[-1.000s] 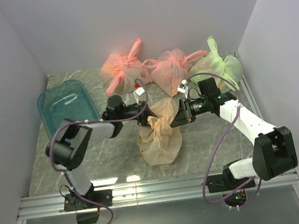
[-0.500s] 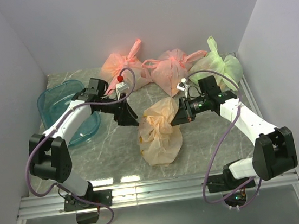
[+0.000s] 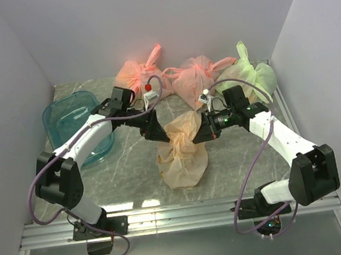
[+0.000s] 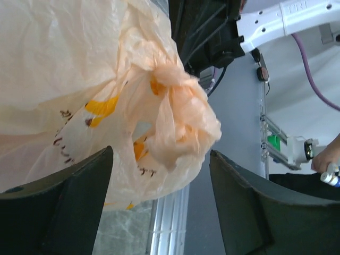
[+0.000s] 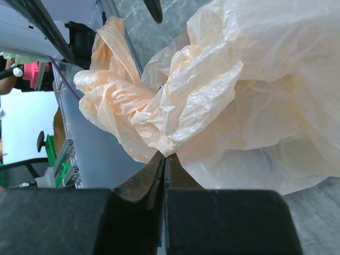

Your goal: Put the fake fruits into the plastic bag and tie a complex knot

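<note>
The pale orange plastic bag [image 3: 182, 154] with yellow banana prints lies mid-table, its top gathered and lifted. My right gripper [image 3: 199, 131] is shut on a fold of the bag's top [image 5: 175, 106] and holds it up. My left gripper [image 3: 161, 135] is open at the bag's left side, its fingers [image 4: 64, 207] spread on either side of a bunched knot of plastic [image 4: 178, 117] without touching it. The fake fruits are hidden inside the bag.
A teal plastic bin [image 3: 76, 123] stands at the left. Two pinker knotted bags [image 3: 139, 78] [image 3: 194, 78] and a light green bag [image 3: 248, 75] lie along the back wall. White walls close in on both sides.
My left arm swung out from the bag toward the bin, then came back right to the bag's left side, open. The right gripper kept its hold and shifted slightly.
</note>
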Tool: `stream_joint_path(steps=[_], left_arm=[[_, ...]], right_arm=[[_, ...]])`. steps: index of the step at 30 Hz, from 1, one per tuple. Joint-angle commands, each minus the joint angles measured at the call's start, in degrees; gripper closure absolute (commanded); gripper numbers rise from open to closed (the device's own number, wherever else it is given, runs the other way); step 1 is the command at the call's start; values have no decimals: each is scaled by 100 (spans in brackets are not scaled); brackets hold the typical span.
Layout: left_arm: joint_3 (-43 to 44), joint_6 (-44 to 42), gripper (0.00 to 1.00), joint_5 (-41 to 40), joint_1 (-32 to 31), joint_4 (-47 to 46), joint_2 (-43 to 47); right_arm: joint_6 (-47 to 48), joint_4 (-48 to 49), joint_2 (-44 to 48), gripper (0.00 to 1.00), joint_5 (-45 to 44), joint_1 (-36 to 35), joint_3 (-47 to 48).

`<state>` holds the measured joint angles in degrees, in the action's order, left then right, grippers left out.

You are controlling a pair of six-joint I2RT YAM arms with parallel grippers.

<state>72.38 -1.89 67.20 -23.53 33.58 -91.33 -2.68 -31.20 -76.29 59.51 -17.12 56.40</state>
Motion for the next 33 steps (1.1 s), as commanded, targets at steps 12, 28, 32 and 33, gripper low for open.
stream_joint_path(steps=[12, 28, 32, 33], left_arm=[[-39, 498, 99, -181, 136, -274, -166], [-1102, -646, 100, -2755, 1430, 96, 590], [-1182, -707, 100, -2239, 1386, -89, 766], [-1078, -768, 99, -2133, 1273, -54, 748]], right_arm=[[1119, -992, 70, 100, -439, 183, 486], [3607, -2215, 212, 100, -1942, 1976, -112], [3511, -2293, 45, 100, -1487, 1950, 229], [3380, -2337, -25, 100, -1233, 1793, 353]])
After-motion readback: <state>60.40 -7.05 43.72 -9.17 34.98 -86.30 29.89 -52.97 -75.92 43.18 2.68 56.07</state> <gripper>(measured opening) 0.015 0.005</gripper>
